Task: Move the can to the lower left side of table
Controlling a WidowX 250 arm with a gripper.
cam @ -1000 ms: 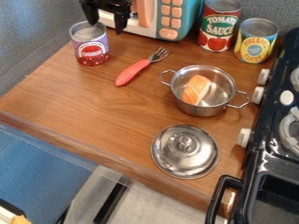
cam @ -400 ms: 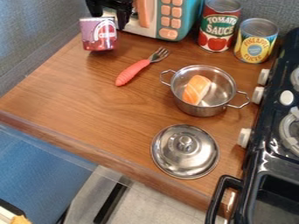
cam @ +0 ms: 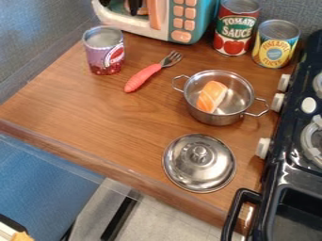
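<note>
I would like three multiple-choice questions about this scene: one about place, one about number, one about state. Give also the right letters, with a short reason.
1. In the picture, where is the purple-and-red metal can?
A) On the black stove
B) Left of the metal fork with a coral handle
C) Below the lid

2. How many cans show?
A) Three
B) Five
C) One

3. How is the round silver metal pot?
A) Upside down
B) Covered
C) Uncovered

1: B, the fork shows to its right.
2: A, also a red-and-green can and a yellow-and-blue can.
3: C, the round silver lid lies beside it.
</note>
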